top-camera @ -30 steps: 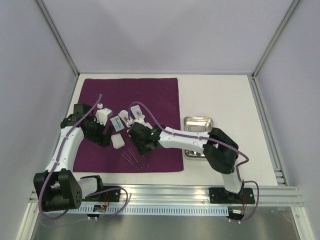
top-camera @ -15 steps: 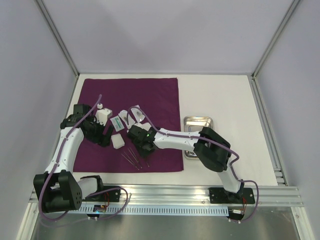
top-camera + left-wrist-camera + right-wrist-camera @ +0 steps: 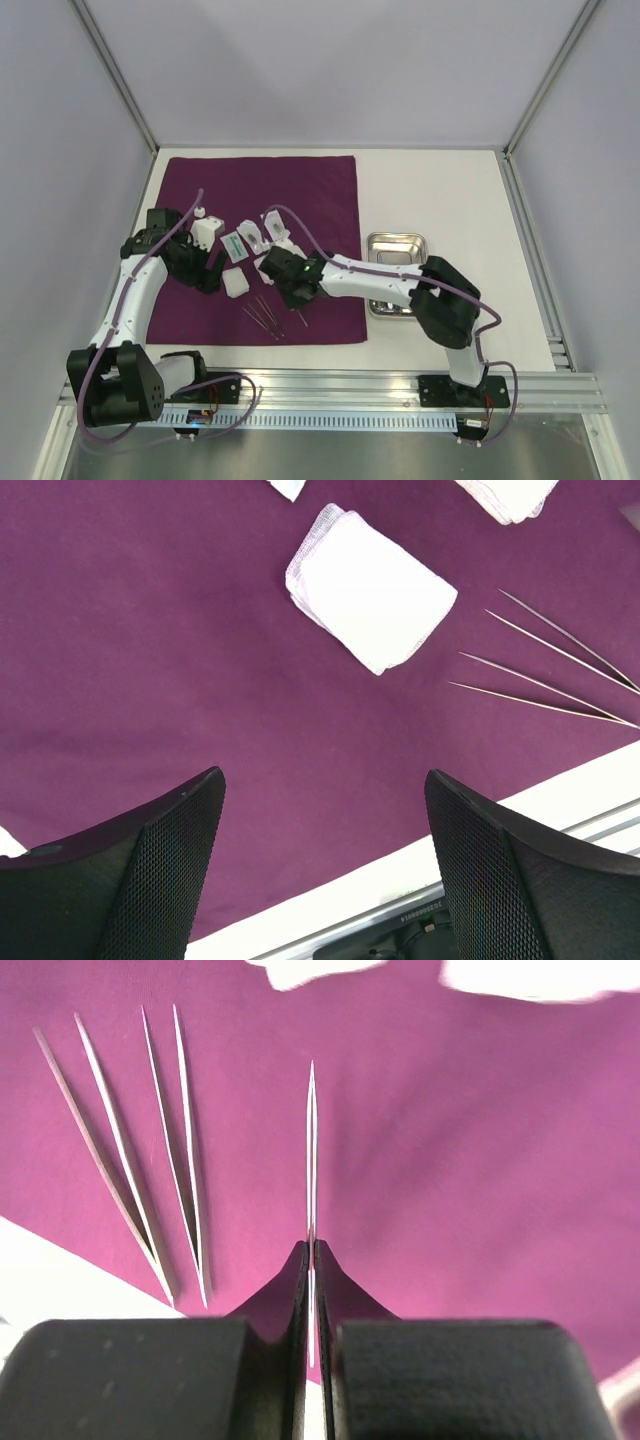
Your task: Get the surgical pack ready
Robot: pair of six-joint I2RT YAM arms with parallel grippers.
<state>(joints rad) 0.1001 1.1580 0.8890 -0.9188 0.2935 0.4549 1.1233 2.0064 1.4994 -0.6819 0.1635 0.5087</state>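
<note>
The purple cloth (image 3: 300,190) lies spread on the table's left half. My right gripper (image 3: 311,1252) is shut on one pair of thin steel tweezers (image 3: 311,1150), whose tips point away over the cloth; seen from above, the gripper (image 3: 294,300) hangs near the cloth's front edge. Two more tweezers (image 3: 185,1150) lie on the cloth to its left. My left gripper (image 3: 320,810) stands open above bare cloth, and a folded white gauze square (image 3: 372,588) lies beyond it. Clear packets (image 3: 236,245) sit mid-cloth. The steel tray (image 3: 398,243) rests right of the cloth.
More white gauze (image 3: 510,495) shows at the top of the left wrist view. The cloth's front edge and the white table strip (image 3: 400,880) lie just under the left fingers. Aluminium frame posts (image 3: 115,75) flank the table, and a rail (image 3: 400,385) runs along the front.
My right gripper has closed from open to shut on a pair of tweezers at the cloth's front. The right arm shifted slightly. The left arm has not moved.
</note>
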